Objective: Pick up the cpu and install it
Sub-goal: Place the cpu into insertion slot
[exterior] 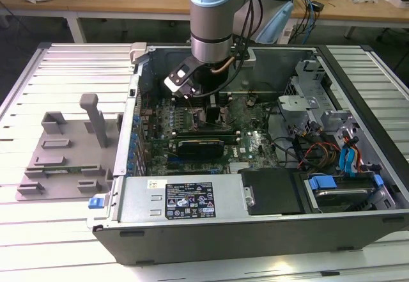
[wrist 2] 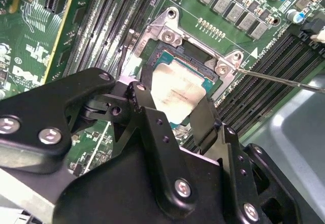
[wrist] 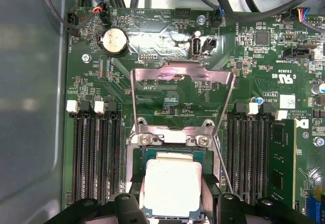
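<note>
The cpu (wrist: 170, 186), a square chip with a pale silver top, sits between my gripper's (wrist: 171, 196) black fingers (wrist: 136, 199), which press on its two opposite sides. It is level and right over the dark socket (wrist: 152, 153) on the green motherboard. I cannot tell whether it rests in the socket or hovers just above it. The socket's metal load plate (wrist: 183, 84) stands swung open. In the second wrist view the cpu (wrist 2: 175, 89) lies within the socket frame (wrist 2: 167, 31), the gripper (wrist 2: 172, 107) around it. In the exterior view the gripper (exterior: 208, 106) reaches down into the open computer case (exterior: 131, 167).
Memory slots (wrist: 96, 153) flank the socket on both sides. A thin metal lever rod (wrist 2: 284, 79) juts out beside the frame. A grey fixture plate (exterior: 64, 160) lies on the exterior view's left, outside the case. Power supply (exterior: 179, 195), drive bays (exterior: 345, 167) and cables crowd the case.
</note>
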`<state>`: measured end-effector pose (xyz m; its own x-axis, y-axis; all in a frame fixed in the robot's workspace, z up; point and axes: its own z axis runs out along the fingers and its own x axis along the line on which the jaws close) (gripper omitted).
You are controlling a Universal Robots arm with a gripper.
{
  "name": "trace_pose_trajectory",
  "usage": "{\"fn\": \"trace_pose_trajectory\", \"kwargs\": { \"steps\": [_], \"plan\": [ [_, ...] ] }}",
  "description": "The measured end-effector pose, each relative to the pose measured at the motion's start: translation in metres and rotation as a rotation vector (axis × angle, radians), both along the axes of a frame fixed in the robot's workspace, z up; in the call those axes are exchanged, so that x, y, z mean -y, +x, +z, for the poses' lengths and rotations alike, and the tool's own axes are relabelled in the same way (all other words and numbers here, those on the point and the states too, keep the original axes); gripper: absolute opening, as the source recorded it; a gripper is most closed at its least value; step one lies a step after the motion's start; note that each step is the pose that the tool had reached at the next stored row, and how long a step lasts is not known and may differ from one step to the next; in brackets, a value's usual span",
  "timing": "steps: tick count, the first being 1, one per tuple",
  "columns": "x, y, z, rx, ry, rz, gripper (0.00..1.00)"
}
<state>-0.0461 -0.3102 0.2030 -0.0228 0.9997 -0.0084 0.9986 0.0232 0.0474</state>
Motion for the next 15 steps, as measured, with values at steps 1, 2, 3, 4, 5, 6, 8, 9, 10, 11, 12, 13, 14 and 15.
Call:
{"fn": "trace_pose_trajectory", "kwargs": {
  "steps": [1, 2, 3, 4, 5, 6, 8, 9, 10, 11, 12, 13, 14, 15],
  "plan": [
    [0.0000, -0.0001, 0.0000, 0.0000, 0.0000, 0.010, 0.54],
    [0.0000, -0.0002, 0.0000, 0.0000, 0.0000, 0.033, 0.54],
    [0.0000, -0.0002, 0.0000, 0.0000, 0.0000, 0.043, 0.54],
    [0.0000, -0.0002, 0.0000, 0.0000, -0.0002, 0.047, 0.54],
    [0.0000, -0.0003, -0.0001, -0.0001, -0.0004, 0.047, 0.54],
    [0.0000, -0.0003, -0.0002, -0.0001, -0.0004, 0.047, 0.54],
    [0.0000, -0.0005, -0.0011, -0.0002, -0.0004, 0.047, 0.54],
    [0.0000, -0.0006, -0.0014, -0.0001, -0.0003, 0.047, 0.54],
    [0.0000, -0.0008, -0.0015, -0.0002, -0.0003, 0.047, 0.54],
    [0.0000, -0.0011, -0.0016, -0.0002, -0.0004, 0.047, 0.54],
    [0.0000, -0.0022, -0.0021, -0.0002, -0.0002, 0.047, 0.54],
    [0.0000, -0.0022, -0.0027, -0.0004, -0.0005, 0.047, 0.54],
    [0.0001, -0.0023, -0.0028, -0.0008, -0.0007, 0.047, 0.54],
    [0.0001, -0.0023, -0.0028, -0.0009, -0.0007, 0.047, 0.54]
  ]
}}
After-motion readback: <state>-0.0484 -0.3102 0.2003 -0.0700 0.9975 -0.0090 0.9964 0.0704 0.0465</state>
